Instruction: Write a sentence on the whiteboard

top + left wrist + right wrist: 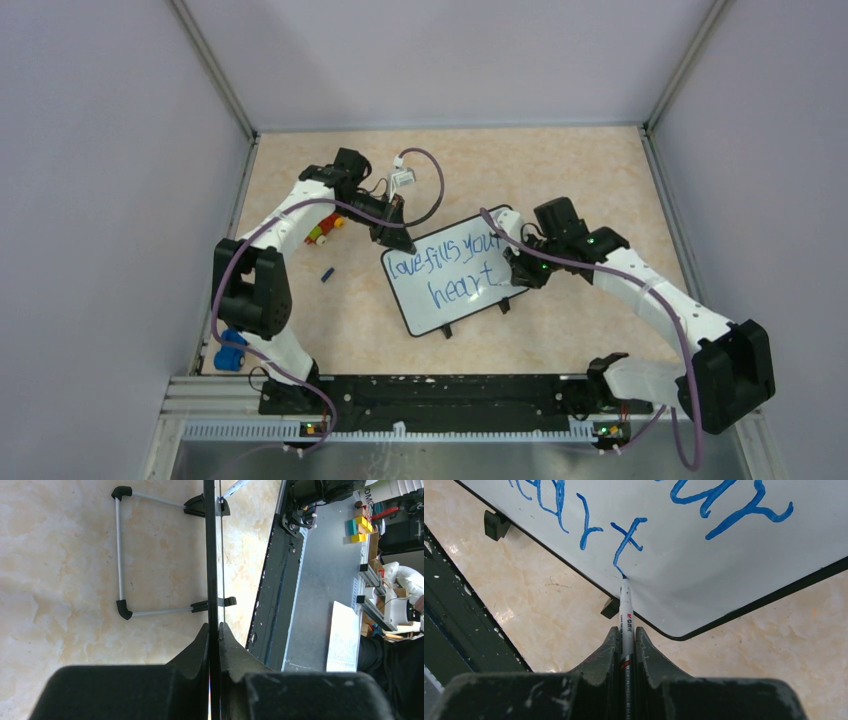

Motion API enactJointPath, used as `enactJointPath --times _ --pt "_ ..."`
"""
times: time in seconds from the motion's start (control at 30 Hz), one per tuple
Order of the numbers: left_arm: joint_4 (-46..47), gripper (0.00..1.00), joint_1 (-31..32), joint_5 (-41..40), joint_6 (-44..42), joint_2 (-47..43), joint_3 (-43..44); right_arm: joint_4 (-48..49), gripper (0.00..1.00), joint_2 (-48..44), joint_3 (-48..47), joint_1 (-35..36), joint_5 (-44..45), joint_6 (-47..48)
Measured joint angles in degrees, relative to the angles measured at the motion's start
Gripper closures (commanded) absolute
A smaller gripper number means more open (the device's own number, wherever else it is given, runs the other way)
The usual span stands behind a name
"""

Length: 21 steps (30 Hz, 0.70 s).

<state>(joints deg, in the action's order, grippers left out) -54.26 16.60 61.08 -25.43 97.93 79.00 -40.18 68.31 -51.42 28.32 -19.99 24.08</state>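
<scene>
The whiteboard (pixel 420 310) lies tilted on the marbled table, black-framed, with two small black feet at its near edge. The sentence (pixel 445 267) runs across it in blue, "love fills your heart", in two slanted lines. My left gripper (pixel 400 240) is shut on the board's far-left corner; in the left wrist view the board (pixel 211 555) shows edge-on between the closed fingers of that gripper (pixel 214 630). My right gripper (pixel 626 632) is shut on a white marker (pixel 625 610). Its blue tip touches the whiteboard (pixel 684 580) at the foot of the sentence's (pixel 624 540) final "t".
Small coloured blocks (pixel 325 230) and a blue marker cap (pixel 327 273) lie left of the board. A blue object (pixel 230 352) sits by the left arm's base. A black rail (pixel 430 390) runs along the near edge, and grey walls enclose the table.
</scene>
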Motion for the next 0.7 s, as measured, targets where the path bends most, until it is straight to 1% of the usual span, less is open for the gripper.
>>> enactJointPath --times 0.23,0.47,0.7 --pt "0.0 1.0 0.0 0.0 0.0 0.0 0.0 -0.72 1.0 0.0 -0.72 -0.02 0.81 0.0" --pt "-0.02 1.0 0.0 0.04 0.0 0.0 0.0 -1.01 1.0 -0.31 -3.8 -0.11 1.14 0.04" --pt "-0.09 1.0 0.0 0.15 -0.02 0.0 0.0 -1.05 1.0 -1.42 -4.15 -0.26 2.25 0.72"
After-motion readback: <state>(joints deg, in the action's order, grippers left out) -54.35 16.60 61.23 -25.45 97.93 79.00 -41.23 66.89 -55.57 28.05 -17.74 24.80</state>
